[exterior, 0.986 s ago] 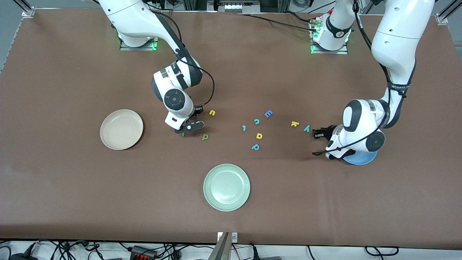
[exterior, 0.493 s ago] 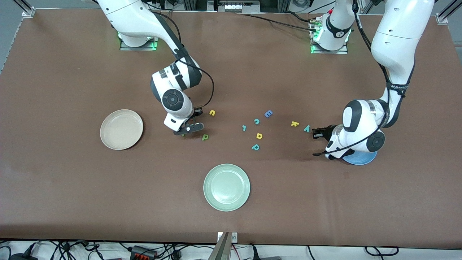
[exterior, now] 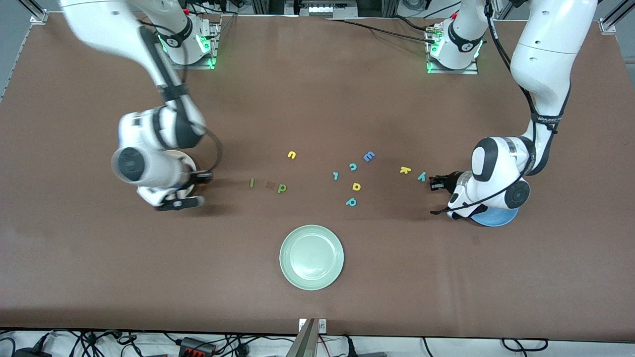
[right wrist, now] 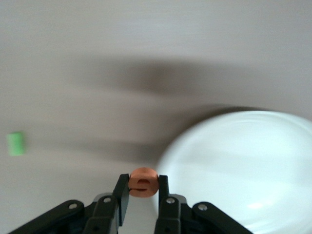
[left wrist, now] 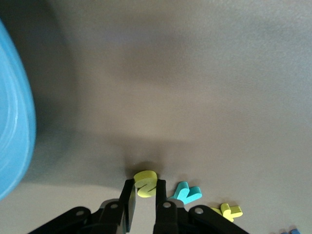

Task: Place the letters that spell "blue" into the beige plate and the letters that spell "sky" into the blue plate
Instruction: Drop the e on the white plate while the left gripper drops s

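Your right gripper (right wrist: 142, 191) pinches the orange e (right wrist: 143, 182), held over the table at the rim of the beige plate (right wrist: 234, 165). Your left gripper (left wrist: 145, 201) is clamped on the yellow s (left wrist: 146, 183) just beside the blue plate (left wrist: 14, 136). The y (exterior: 422, 176) and k (exterior: 405, 170) lie near it. The l (exterior: 251, 183), b (exterior: 282, 188) and u (exterior: 291, 155) lie on the table toward the right arm's end.

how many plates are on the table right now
3: the beige plate under the right arm, the green plate nearest the front camera, the blue plate under the left arm.
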`<move>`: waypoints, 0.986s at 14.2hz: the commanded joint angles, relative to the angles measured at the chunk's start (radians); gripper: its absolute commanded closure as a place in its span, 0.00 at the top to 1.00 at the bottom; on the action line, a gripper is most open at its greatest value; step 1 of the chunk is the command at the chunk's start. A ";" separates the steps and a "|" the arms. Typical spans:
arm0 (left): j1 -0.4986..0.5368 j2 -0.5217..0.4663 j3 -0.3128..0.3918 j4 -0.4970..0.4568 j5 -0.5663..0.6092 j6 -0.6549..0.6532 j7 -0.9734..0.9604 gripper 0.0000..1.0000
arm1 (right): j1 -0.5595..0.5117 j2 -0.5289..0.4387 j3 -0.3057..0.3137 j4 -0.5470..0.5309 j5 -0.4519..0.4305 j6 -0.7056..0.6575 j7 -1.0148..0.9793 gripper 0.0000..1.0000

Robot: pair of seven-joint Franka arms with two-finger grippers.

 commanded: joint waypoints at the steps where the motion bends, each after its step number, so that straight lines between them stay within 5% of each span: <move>1: -0.001 -0.018 0.005 0.045 0.009 -0.068 0.008 0.08 | -0.051 0.022 0.021 -0.019 -0.045 0.000 -0.014 0.03; 5: 0.016 -0.023 0.011 0.232 0.166 -0.298 0.016 0.08 | -0.073 0.073 -0.005 -0.029 -0.093 0.023 -0.016 0.05; 6: 0.021 -0.021 0.010 0.263 0.243 -0.315 0.017 0.08 | -0.078 0.077 -0.006 -0.030 -0.100 0.026 -0.016 0.20; 7: 0.019 -0.021 0.008 0.268 0.297 -0.314 0.025 0.08 | -0.081 0.077 -0.009 -0.023 -0.100 0.028 -0.002 0.87; 8: 0.021 -0.015 0.008 0.270 0.316 -0.303 0.040 0.08 | -0.079 0.068 -0.026 -0.016 -0.100 0.020 -0.001 1.00; 10: 0.036 -0.009 0.010 0.268 0.322 -0.274 0.068 0.09 | -0.075 0.033 -0.036 0.010 -0.099 0.015 -0.004 1.00; 13: 0.058 0.011 0.010 0.270 0.325 -0.268 0.091 0.28 | -0.036 0.042 0.003 0.093 -0.083 -0.014 -0.004 1.00; 14: 0.055 0.011 0.010 0.271 0.325 -0.269 0.085 0.50 | -0.010 0.057 0.007 0.114 -0.083 -0.011 -0.001 1.00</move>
